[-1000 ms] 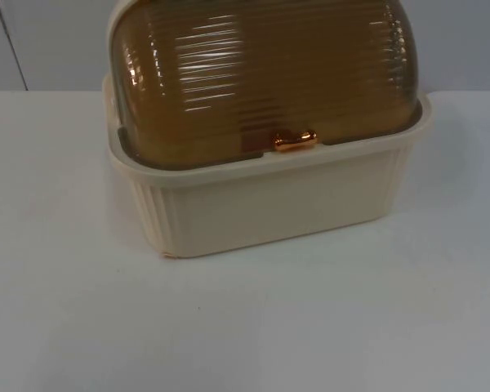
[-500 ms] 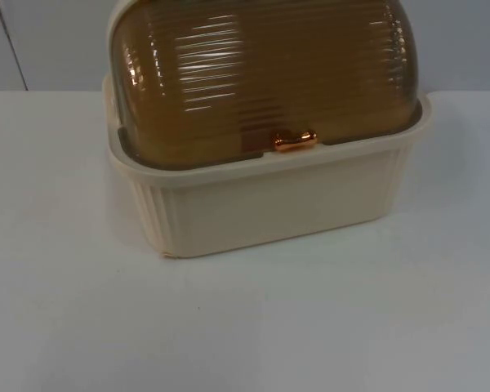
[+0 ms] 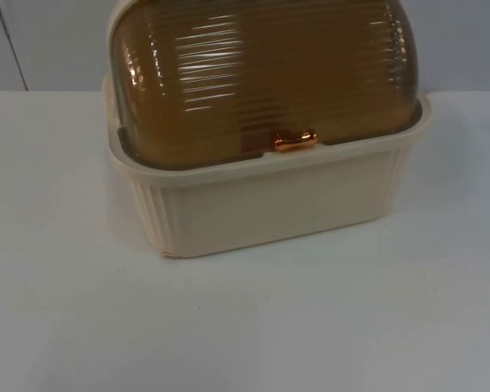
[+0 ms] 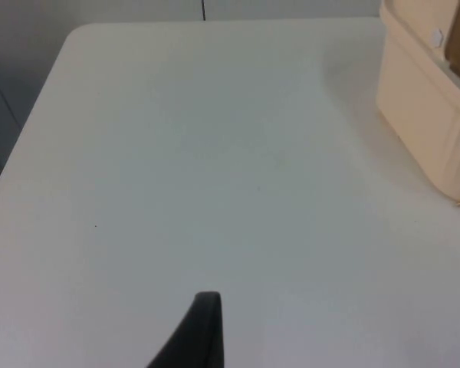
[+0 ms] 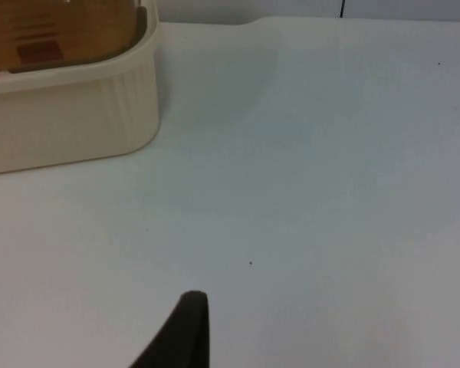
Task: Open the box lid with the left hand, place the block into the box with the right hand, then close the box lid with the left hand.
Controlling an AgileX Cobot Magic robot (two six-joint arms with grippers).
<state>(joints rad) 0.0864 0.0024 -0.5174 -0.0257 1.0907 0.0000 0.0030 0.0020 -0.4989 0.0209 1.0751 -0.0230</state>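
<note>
A cream ribbed box (image 3: 269, 200) stands at the back middle of the table, its domed amber see-through lid (image 3: 261, 73) down on the rim. A copper handle (image 3: 294, 140) sits at the lid's front edge. A darker reddish patch (image 3: 257, 140) shows through the lid beside the handle; I cannot tell what it is. My left gripper (image 4: 203, 330) hangs over bare table, apart from the box's left end (image 4: 425, 123). My right gripper (image 5: 185, 326) hangs over bare table, apart from the box's right end (image 5: 69, 115), where the lid (image 5: 61, 31) also rests shut.
The white table top (image 3: 245, 327) runs wide in front of the box and to both sides. A grey partition wall (image 3: 33, 41) stands behind the box. The table's rounded far corner (image 4: 77, 34) shows in the left wrist view.
</note>
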